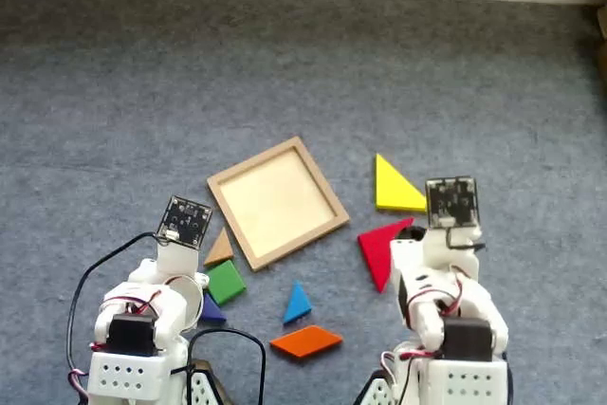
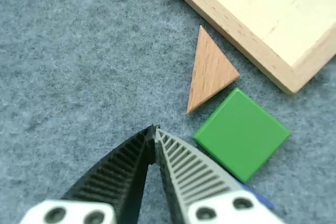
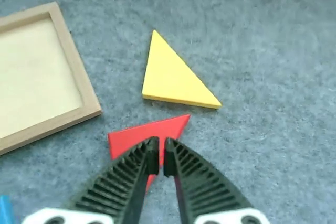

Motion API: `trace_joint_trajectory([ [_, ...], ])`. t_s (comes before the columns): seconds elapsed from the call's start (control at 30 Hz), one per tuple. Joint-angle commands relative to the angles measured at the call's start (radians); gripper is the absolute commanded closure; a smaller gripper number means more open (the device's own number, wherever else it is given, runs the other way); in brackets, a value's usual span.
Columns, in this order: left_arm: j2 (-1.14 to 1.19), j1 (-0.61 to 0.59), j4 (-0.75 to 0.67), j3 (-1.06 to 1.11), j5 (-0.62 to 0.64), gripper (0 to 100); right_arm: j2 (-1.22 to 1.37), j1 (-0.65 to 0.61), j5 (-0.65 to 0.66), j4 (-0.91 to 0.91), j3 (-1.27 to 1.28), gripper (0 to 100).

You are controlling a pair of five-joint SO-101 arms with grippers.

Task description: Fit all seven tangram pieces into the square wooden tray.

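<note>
Wood-rimmed and pale inside, the square tray sits tilted at the centre of the high view on grey carpet. We count seven pieces lying around it. A yellow triangle and a red triangle lie to its right. A wooden triangle and a green square lie off its lower-left corner, with a dark blue piece partly hidden by an arm. A small blue triangle and an orange parallelogram lie below the tray. We see the left gripper pressed together over bare carpet beside the wooden triangle. The right gripper, all but closed and holding nothing, is above the red triangle.
</note>
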Motion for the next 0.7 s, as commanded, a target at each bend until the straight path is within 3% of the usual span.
trace_joint_trajectory([
  [0.0,-0.039,0.012,0.003,0.019,-0.009,100,0.260,-0.021,-0.129,-0.022,-0.176,86.0],
  [0.23,-0.039,0.012,0.003,0.019,-0.009,100,0.624,-0.105,-0.358,-0.027,-0.309,64.8],
  [0.5,-0.039,0.012,0.003,0.019,-0.009,100,0.915,-0.223,-0.466,-0.030,-0.420,64.4],
  [0.67,-0.039,0.012,0.003,0.019,-0.009,100,1.096,-0.232,-0.540,-0.030,-0.539,64.4],
])
